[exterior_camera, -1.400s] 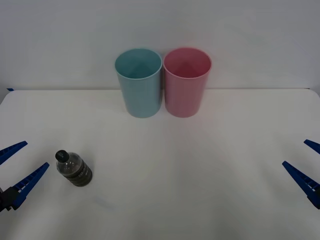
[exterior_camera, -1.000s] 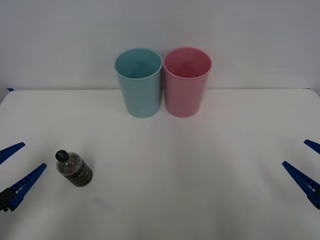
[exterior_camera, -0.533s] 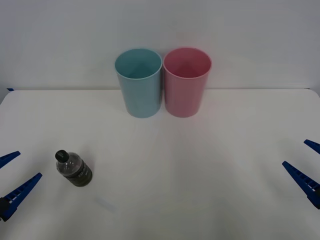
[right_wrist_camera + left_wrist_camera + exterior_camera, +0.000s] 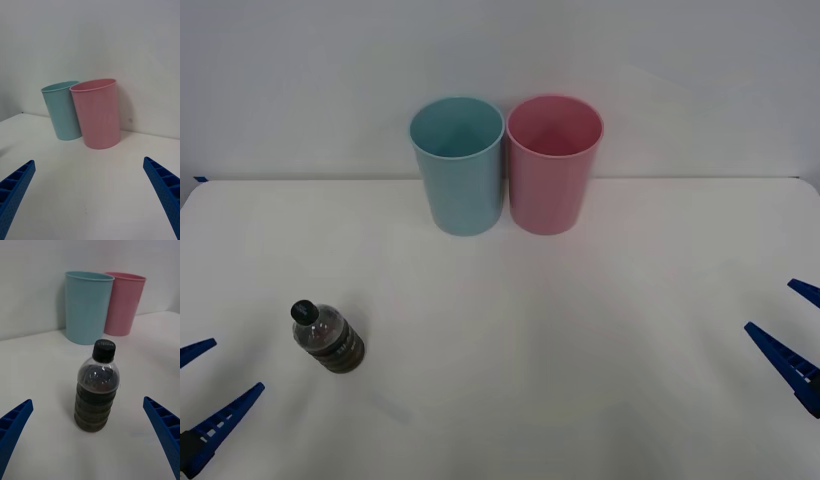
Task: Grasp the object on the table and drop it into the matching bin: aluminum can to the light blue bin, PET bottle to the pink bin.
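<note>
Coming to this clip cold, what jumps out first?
Two tall bins side by side at the table's far edge: blue bin on the robot's left, pink bin on its right. Next, the small upright bottle near the left tool, which is open beside it; the right tool waits open at the right edge.

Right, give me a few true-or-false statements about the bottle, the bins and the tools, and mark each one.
1. The PET bottle stands upright on the table. True.
2. The bottle lies inside the pink bin. False: it stands on the table near the left tool.
3. The light blue bin stands to the robot's left of the pink bin. True.
4. The right tool is shut on the bottle. False: it is open and empty.
</note>
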Controlling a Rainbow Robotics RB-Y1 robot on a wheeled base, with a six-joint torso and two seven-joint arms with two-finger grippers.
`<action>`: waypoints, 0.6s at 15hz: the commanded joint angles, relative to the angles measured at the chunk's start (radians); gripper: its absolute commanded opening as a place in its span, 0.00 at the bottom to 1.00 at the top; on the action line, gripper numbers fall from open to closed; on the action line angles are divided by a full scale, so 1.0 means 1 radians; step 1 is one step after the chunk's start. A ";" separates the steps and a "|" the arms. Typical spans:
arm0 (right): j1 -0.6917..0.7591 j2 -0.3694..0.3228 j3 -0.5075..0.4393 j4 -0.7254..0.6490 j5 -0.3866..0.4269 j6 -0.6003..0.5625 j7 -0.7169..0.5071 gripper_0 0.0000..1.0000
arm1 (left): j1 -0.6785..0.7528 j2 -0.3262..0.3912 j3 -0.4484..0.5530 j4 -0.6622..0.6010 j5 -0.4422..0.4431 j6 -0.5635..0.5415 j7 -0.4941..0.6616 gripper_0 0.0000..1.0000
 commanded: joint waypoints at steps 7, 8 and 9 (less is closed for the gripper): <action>0.000 0.000 0.000 0.000 0.000 0.000 0.000 1.00 | 0.085 -0.001 -0.160 0.018 0.082 0.226 -0.202 1.00; 0.000 0.000 0.000 0.000 0.000 0.000 0.000 1.00 | 0.087 -0.001 -0.183 0.029 0.103 0.254 -0.233 1.00; 0.000 0.000 0.000 0.000 0.000 0.000 0.000 1.00 | 0.085 -0.001 -0.206 0.037 0.122 0.285 -0.258 1.00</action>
